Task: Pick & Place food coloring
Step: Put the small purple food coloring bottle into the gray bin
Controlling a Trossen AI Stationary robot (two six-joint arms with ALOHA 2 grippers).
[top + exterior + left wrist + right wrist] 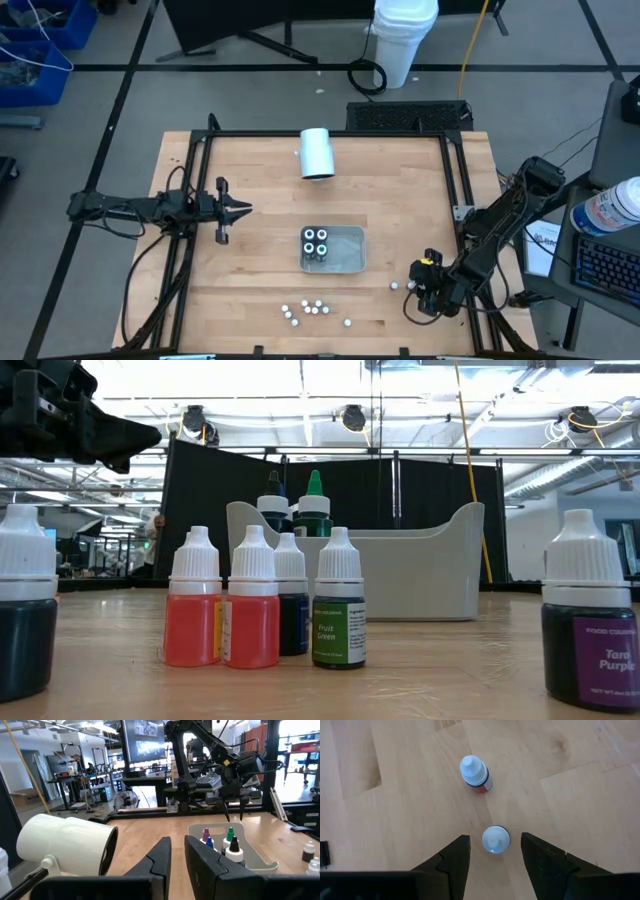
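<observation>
Matt wood table point(260, 250); glossy plastic bottles point(252, 610).
</observation>
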